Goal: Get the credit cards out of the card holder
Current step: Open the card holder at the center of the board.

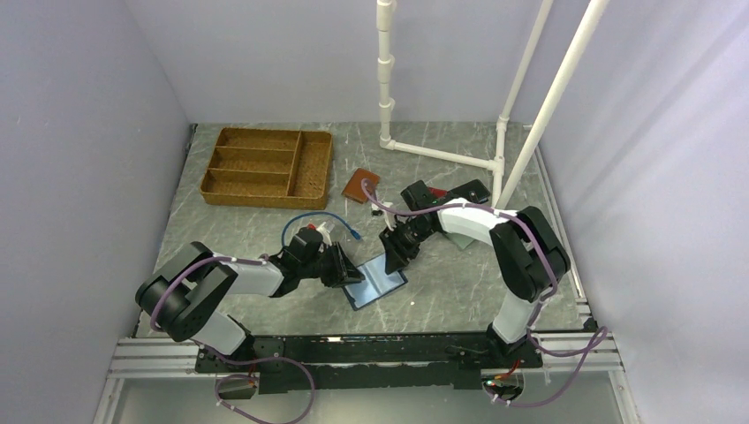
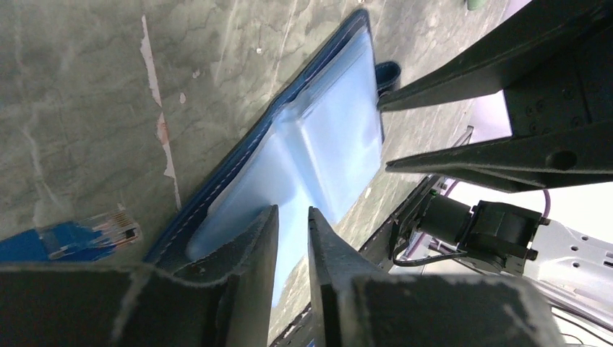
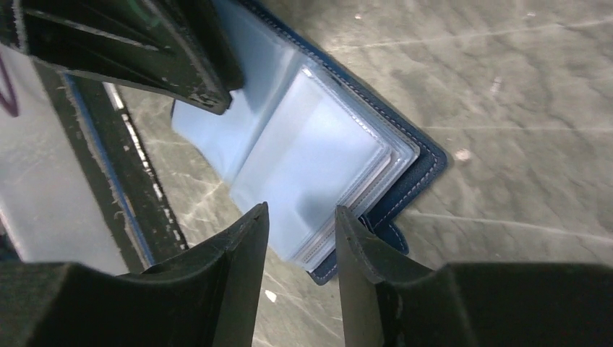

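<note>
Lower centre of the top view: card holder (image 1: 378, 284) lies open and flat between the grippers. Left gripper (image 1: 351, 276) jaws narrow, right gripper (image 1: 391, 261) wider, both empty. No credit cards out yet; all pulling left.

card holder (image 3: 428, 163): navy blue outer, pale stitching along the edge; inner sleeves (image 3: 325, 166) light glossy blue, translucent. table (image 1: 459, 291): grey-green marble pattern with pale veins. divided tray (image 1: 256, 200): tan woven wicker. wallet (image 1: 360, 186): reddish brown. cable (image 1: 309, 215): blue. pipe frame (image 1: 386, 79): white.
</note>
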